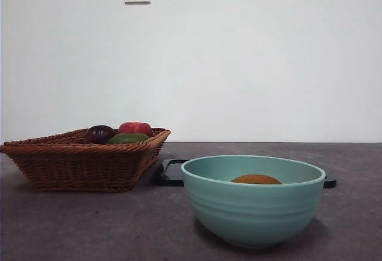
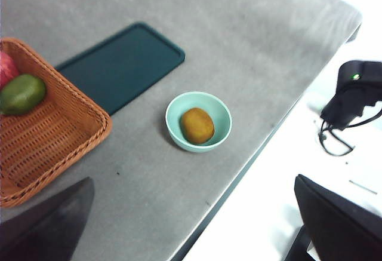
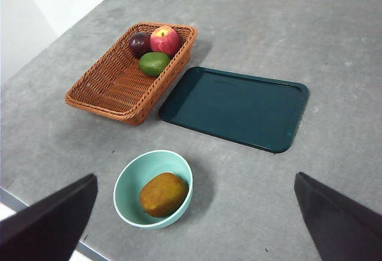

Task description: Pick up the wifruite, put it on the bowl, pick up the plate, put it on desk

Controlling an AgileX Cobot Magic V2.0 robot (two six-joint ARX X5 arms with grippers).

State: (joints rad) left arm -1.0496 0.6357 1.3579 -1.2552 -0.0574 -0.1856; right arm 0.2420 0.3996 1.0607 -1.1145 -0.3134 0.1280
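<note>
The brownish-orange wifruite (image 1: pixel 256 179) lies inside the mint-green bowl (image 1: pixel 250 210) at the front of the dark grey desk (image 1: pixel 89 225). It shows in the left wrist view (image 2: pixel 197 125) and the right wrist view (image 3: pixel 163 194), as does the bowl (image 2: pixel 176 131) (image 3: pixel 128 177). The plate is a flat dark green rectangular tray (image 1: pixel 171 172) (image 2: pixel 122 67) (image 3: pixel 236 107), lying on the desk behind the bowl. My left gripper (image 2: pixel 193 180) and right gripper (image 3: pixel 196 175) are both open and empty, high above the desk. Neither shows in the front view.
A wicker basket (image 1: pixel 83 159) (image 3: pixel 119 88) stands left of the tray. It holds a dark purple fruit (image 3: pixel 139 43), a red apple (image 3: pixel 165 39) and a green fruit (image 3: pixel 154 63). The desk's edge runs close by the bowl (image 2: pixel 239 171). Black gear with cables (image 2: pixel 352 94) sits beyond that edge.
</note>
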